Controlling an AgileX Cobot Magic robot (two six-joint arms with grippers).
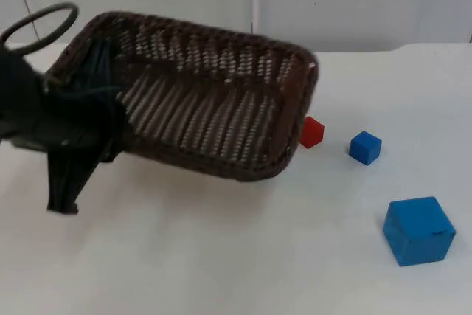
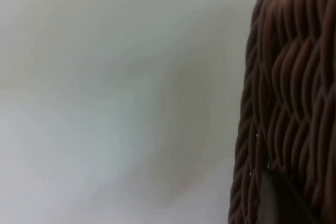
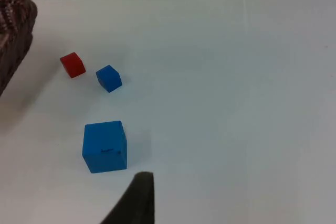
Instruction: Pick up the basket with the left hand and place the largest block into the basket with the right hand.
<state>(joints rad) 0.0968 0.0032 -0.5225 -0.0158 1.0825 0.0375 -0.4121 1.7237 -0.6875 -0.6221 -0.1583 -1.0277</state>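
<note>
White table (image 1: 221, 256), large blue block (image 1: 418, 230), small blue block (image 1: 365, 147), red block (image 1: 311, 132)

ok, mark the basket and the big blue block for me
basket (image 1: 199, 112), top view, on its woven floor.
big blue block (image 1: 418, 230), top view, near the middle of the cube.

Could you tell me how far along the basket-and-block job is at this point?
Done: the left gripper holds the brown wicker basket tilted off the table. In hand: the right gripper hovers near the large blue block. Left: grasping that block, which sits on the table, and placing it in the basket.
</note>
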